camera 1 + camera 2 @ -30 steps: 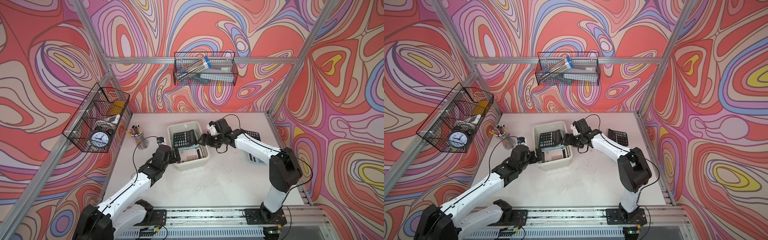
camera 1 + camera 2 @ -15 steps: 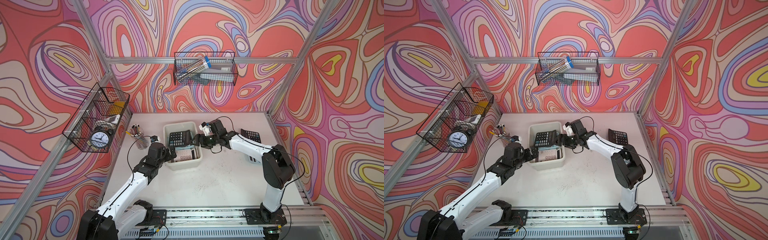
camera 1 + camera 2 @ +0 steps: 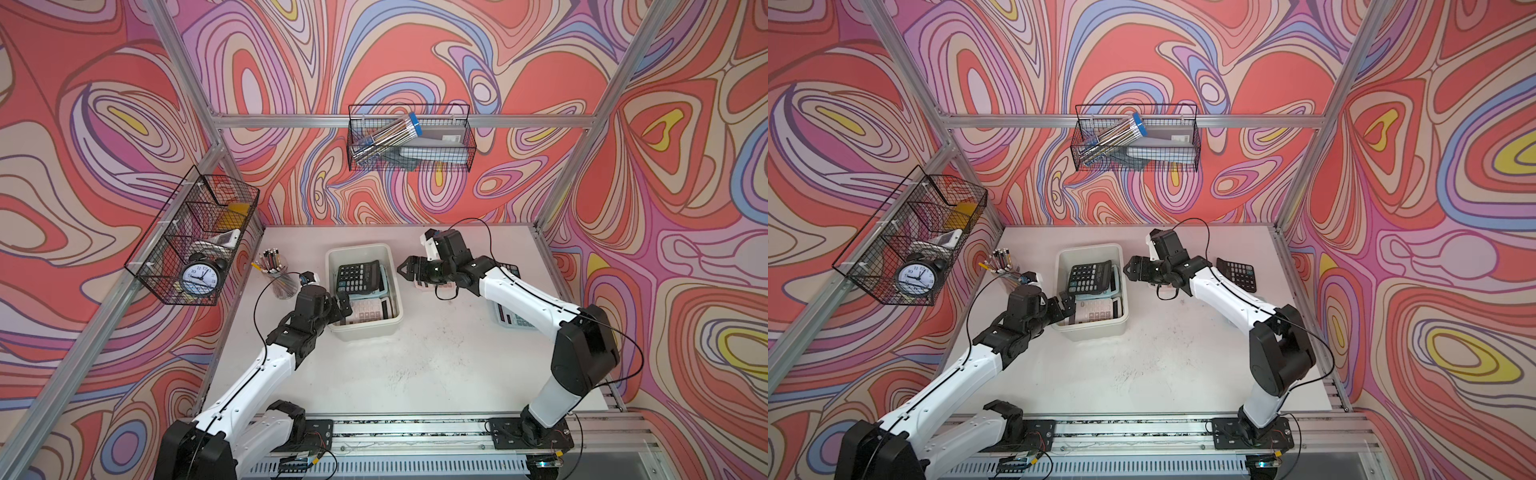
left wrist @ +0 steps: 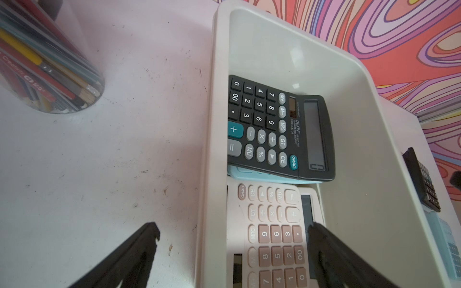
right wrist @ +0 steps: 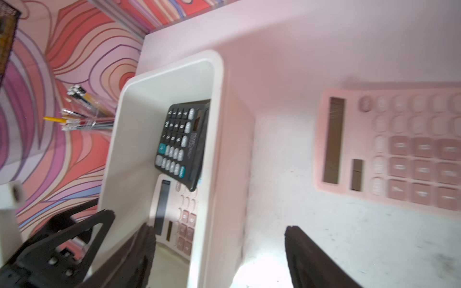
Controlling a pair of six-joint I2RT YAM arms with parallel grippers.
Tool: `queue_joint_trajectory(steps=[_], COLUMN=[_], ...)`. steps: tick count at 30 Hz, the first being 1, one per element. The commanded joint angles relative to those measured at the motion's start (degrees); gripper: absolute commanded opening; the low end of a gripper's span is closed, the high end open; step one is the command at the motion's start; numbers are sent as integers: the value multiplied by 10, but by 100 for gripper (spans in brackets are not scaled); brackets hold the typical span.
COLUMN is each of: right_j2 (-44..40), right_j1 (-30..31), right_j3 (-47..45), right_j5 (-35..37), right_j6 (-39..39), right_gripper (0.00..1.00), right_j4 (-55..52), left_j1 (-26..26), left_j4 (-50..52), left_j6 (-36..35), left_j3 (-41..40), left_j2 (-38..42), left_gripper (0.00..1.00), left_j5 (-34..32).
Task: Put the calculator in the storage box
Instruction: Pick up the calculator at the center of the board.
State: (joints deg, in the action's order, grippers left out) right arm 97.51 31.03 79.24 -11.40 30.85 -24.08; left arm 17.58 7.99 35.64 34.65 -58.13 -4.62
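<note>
A: While the right fingers (image 5: 306, 256) are hanging wide apart and empty, where is the pink calculator (image 5: 399, 154) lying?

B: It is lying flat on the worktop (image 3: 415, 374), keys up, just beside the storage box (image 3: 365, 330) at its three o'clock (twelve being the back wall), near those fingers.

A: And the left fingers (image 4: 134, 254)?

B: They are gaping fully, gripping nothing, straddling the box wall at eight o'clock, one inside above the stowed calculators (image 4: 269, 127).

A: How am I expecting it to handle?

B: I am judging it light, stiff and smooth-shelled, so probably slippery, with the display looking like the fragile part. I am favouring a pinch across the two long edges near the middle, tips grazing the worktop, since it is sitting so low.
</note>
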Motion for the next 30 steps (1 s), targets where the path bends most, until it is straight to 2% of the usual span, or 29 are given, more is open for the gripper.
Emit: queue_joint_trajectory(steps=[1,7,11,27,30], right_j2=[29,111,164,311,340], right_j1=[0,0,2,35,41], right_j3=[19,89,137,268,298], right_j5=[92,162,183,312,358], right_j6=[-35,-67,-83,-127,-130], right_gripper=[82,78,75,72,69], right_j4=[-63,-116,-143,-214,-237], left_j1=[-4,-4,-4,-4,-4], left_j4=[11,13,15,13,12], left_j6=[0,-1,-2,-3,-4], left_j3=[-2,-2,-4,-4,-4], left_j2=[5,11,16,12,9], left_gripper=[99,99,99,99,99], left_j5=[2,1,-4,-7,-7])
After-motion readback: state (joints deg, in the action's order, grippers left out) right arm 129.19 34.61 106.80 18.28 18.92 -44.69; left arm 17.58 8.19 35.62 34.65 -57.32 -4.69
